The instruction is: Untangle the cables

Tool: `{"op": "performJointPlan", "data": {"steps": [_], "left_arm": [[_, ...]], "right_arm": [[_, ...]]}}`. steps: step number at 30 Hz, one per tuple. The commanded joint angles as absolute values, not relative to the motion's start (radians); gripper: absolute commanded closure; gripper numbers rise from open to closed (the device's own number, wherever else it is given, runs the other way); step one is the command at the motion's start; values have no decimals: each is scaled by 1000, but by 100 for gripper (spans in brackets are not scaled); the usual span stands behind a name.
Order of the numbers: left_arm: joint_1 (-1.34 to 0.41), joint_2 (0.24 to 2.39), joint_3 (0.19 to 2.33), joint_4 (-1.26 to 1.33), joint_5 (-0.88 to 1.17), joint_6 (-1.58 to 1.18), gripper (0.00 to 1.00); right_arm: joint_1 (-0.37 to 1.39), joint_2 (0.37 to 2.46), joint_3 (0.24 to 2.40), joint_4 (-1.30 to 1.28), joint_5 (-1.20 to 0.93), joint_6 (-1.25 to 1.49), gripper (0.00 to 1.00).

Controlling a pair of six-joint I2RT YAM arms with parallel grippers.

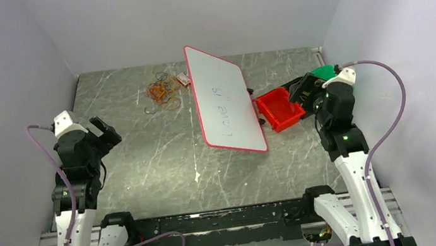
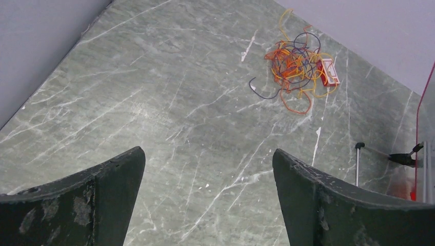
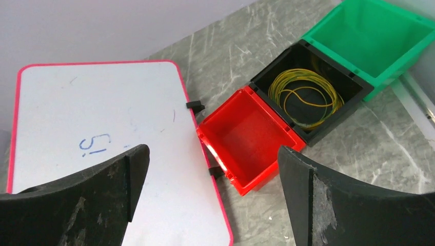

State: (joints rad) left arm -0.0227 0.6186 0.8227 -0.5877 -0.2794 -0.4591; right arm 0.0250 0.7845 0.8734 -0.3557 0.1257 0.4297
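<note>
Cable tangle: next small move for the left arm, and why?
Probably advance the left gripper toward the cables: its jaws stand open and empty, and the bunch lies untouched ahead and to its right, well beyond its reach for now.

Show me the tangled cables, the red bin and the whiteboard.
tangled bunch of thin orange and yellow cables (image 2: 295,67), left wrist view, knot's middle
red square plastic bin (image 3: 250,136), right wrist view, bare floor
pink-edged whiteboard (image 1: 216,79), top view, blank white face
</note>
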Motion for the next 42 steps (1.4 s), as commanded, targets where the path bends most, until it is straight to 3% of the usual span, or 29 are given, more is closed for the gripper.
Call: {"op": "performJointPlan", "data": {"steps": [1, 15, 22, 32, 42], "left_arm": [[-8, 632, 870, -560, -250, -448, 1], [-3, 712, 884, -538, -127, -382, 1], [-3, 1017, 1016, -417, 39, -377, 2], [-16, 1531, 1326, -284, 41, -302, 1], [-69, 1940, 1736, -365, 97, -221, 1]], "right_arm": [[11, 749, 885, -315, 88, 416, 0], [6, 761, 888, -337, 99, 444, 0], [6, 790, 884, -392, 8, 446, 0], [6, 784, 811, -408, -102, 415, 0], [7, 813, 773, -384, -165, 398, 0]]}}
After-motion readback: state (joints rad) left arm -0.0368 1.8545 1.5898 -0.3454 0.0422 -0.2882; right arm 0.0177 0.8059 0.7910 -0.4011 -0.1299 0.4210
